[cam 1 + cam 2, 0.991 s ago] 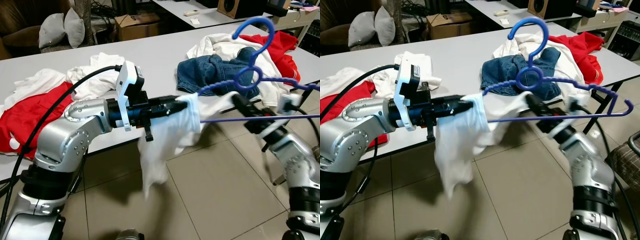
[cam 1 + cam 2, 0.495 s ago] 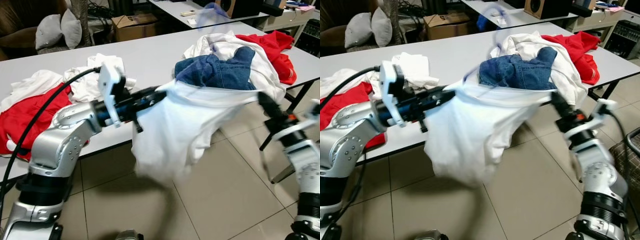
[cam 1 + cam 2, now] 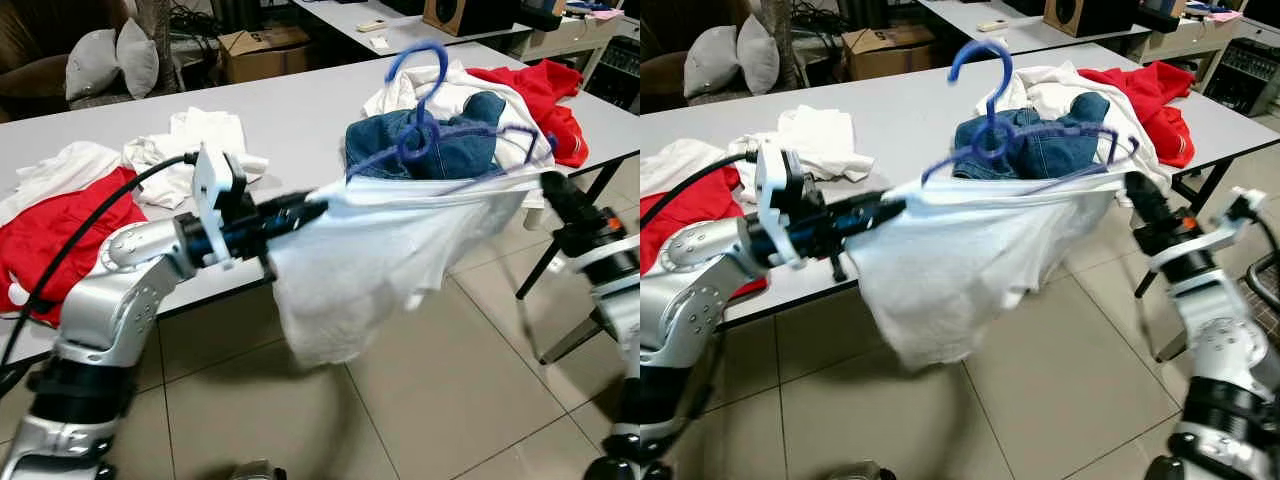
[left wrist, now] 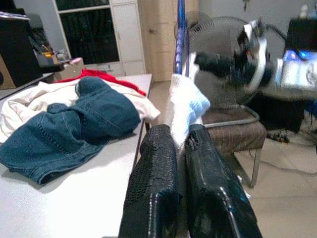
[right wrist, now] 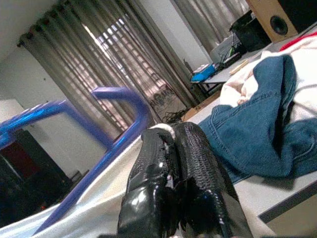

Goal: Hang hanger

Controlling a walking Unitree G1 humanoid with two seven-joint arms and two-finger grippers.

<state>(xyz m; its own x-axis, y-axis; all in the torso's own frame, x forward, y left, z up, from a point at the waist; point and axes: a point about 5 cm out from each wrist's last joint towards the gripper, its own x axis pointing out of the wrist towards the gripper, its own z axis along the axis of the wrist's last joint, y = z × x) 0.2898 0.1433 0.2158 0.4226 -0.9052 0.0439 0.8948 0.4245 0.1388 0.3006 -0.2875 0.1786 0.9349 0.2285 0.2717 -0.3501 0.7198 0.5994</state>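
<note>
Your two head views look forward and down from above the arms, across a tiled floor to the long grey table [image 3: 300, 110]; they share almost the same scene, the right eye's picture shifted slightly sideways against the left's. Both take in the left gripper [image 3: 315, 207], the right gripper [image 3: 1132, 187], the white garment [image 3: 960, 260] stretched between them and the blue hanger [image 3: 430, 120]. Your left wrist view sits close behind its own black fingers [image 4: 153, 183], looking along them over the tabletop toward the jeans [image 4: 69, 129] and the other arm. Your right wrist view looks along its fingers [image 5: 198, 168], low and close, up past the hanger toward curtained windows, with the same jeans beside it.
</note>
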